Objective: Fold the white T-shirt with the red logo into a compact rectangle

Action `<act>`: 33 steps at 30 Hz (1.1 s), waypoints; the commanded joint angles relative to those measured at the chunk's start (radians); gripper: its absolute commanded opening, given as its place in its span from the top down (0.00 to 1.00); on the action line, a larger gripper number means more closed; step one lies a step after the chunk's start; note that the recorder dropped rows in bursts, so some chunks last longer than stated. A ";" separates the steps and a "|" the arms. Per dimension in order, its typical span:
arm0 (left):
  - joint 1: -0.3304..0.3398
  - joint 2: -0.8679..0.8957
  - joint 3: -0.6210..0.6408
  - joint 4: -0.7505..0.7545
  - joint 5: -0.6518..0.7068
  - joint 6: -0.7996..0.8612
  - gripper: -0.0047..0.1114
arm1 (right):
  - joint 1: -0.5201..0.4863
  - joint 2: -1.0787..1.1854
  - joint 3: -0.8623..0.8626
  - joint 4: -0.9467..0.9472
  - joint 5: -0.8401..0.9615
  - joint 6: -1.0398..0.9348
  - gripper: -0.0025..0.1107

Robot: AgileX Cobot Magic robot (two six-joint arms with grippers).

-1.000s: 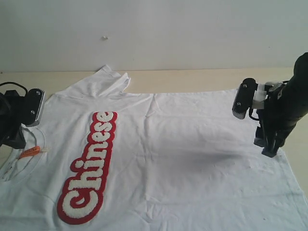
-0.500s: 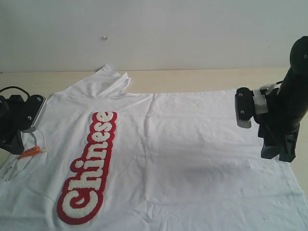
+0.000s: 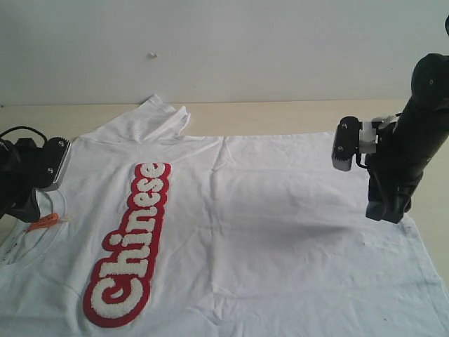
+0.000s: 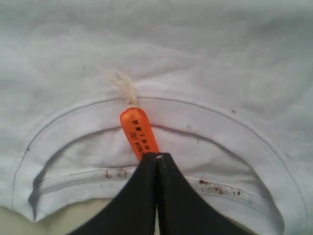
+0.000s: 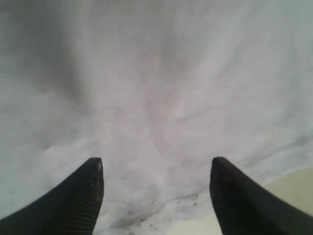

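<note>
A: Lay of the white T-shirt [image 3: 280, 232]?
B: Flat on the table [image 3: 280, 109]. Collar [image 4: 73, 115] at 9 o'clock, hem [image 3: 421, 246] at 3. The red logo [image 3: 130, 246] runs roughly 12-to-6.
A: Grippers?
B: The right gripper [image 5: 156, 186] is nearer the hem, spread and empty, with cloth stretching toward 9. The left gripper [image 4: 156, 156] is pressed together at the orange tag [image 4: 138, 132].

Behind your work you see a plain white wall [image 3: 224, 49]. It has one tiny mark [image 3: 153, 55] on it, up high and a bit to the left. Under the wall sits a pale, sandy bench [image 3: 280, 111]. You can see a strip of its bare top at the back and a little more at the right edge. The light is soft and even.
</note>
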 commanded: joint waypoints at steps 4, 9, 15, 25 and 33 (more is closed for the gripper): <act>0.004 0.001 -0.006 -0.004 -0.015 -0.034 0.96 | -0.007 0.000 -0.007 -0.066 -0.020 -0.043 0.27; 0.004 0.004 -0.006 -0.004 -0.015 -0.034 0.96 | -0.007 0.000 -0.007 -0.144 -0.005 -0.067 0.14; 0.004 0.003 -0.006 -0.006 -0.017 -0.070 0.96 | -0.007 0.000 -0.007 -0.145 -0.010 -0.067 0.11; 0.004 0.003 -0.006 -0.084 -0.075 -0.138 0.96 | -0.007 0.000 -0.007 -0.116 -0.002 -0.070 0.09; 0.004 0.005 -0.006 -0.107 -0.064 -0.227 0.96 | -0.007 0.000 -0.007 -0.114 -0.026 -0.066 0.09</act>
